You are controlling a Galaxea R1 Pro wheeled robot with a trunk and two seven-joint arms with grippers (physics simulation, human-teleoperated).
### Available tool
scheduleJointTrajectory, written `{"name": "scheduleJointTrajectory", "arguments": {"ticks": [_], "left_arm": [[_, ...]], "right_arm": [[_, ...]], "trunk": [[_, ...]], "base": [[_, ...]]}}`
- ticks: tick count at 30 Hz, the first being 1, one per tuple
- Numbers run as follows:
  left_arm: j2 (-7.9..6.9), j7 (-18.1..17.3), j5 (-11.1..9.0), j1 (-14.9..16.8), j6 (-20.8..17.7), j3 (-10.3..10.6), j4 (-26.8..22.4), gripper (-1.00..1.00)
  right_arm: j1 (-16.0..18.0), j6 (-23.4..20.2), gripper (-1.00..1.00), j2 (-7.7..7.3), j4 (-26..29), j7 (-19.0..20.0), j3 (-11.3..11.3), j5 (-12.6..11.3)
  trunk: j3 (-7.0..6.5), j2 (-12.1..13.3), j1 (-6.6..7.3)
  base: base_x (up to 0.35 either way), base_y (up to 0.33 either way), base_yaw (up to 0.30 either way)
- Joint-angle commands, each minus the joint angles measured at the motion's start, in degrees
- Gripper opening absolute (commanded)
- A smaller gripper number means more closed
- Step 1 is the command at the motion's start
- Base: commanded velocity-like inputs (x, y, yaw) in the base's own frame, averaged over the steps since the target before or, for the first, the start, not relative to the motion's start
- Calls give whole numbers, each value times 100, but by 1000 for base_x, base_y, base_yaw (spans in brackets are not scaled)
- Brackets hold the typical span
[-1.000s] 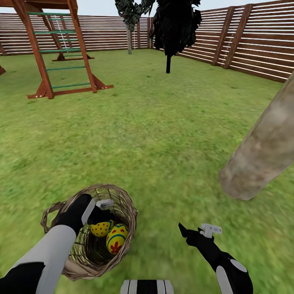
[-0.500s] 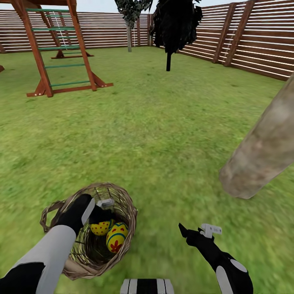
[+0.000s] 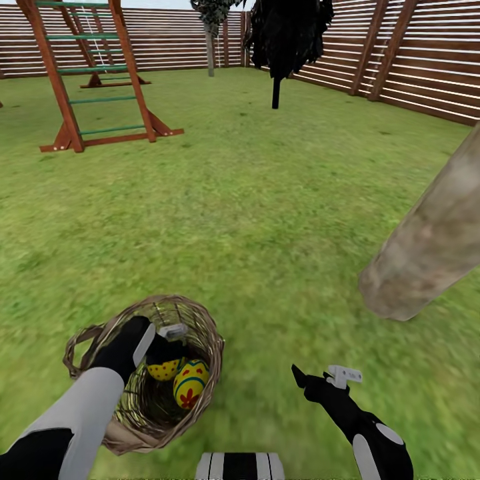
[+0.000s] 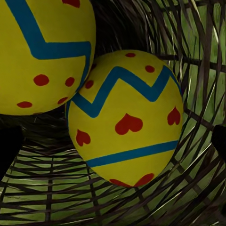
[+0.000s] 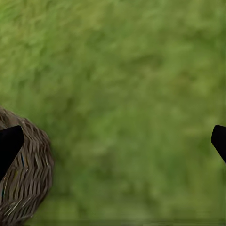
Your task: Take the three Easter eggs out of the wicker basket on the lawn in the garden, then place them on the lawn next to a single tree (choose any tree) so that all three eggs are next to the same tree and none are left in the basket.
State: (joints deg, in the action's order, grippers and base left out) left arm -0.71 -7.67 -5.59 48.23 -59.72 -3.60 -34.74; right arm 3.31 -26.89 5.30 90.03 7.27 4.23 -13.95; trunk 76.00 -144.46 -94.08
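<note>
Inside the wicker basket (image 3: 200, 327), the heart-marked egg (image 4: 125, 117) stands nearly upright, left fingers (image 4: 9, 146) apart.

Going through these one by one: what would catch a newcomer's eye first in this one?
The left gripper is reaching into the wicker basket on the lawn, where two yellow Easter eggs show: one with red hearts and one with red dots. At the right, a thick grey-beige tree trunk leans across the head view.

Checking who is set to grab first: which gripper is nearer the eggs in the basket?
Left. The left gripper is down inside the basket, right at the eggs. The right gripper hangs over the lawn beside the basket, apart from it.
</note>
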Motion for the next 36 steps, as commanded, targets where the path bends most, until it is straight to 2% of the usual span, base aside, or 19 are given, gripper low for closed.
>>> {"name": "scheduleJointTrajectory", "arguments": {"ticks": [1,13,17,31,36], "left_arm": [[0,21,-47,2,-28,-9,-5,100],[0,-90,-48,2,-28,5,-14,100],[0,-100,-47,2,-28,7,-15,100],[0,-97,-40,2,-28,13,-15,100],[0,-99,-47,2,-28,13,-15,100]], "right_arm": [[3,-36,100,6,6,29,17,-20],[3,-36,100,6,5,29,12,-20],[3,-36,100,6,5,29,9,-20],[3,-36,100,6,5,27,7,-20],[3,-36,100,6,5,28,8,-20]], "trunk": [[27,-3,-1],[49,-5,-4],[138,-10,-14],[138,-10,-14],[249,-17,-27]], "base": [[0,0,0],[0,0,0],[0,0,0],[0,0,0],[0,0,0]]}}
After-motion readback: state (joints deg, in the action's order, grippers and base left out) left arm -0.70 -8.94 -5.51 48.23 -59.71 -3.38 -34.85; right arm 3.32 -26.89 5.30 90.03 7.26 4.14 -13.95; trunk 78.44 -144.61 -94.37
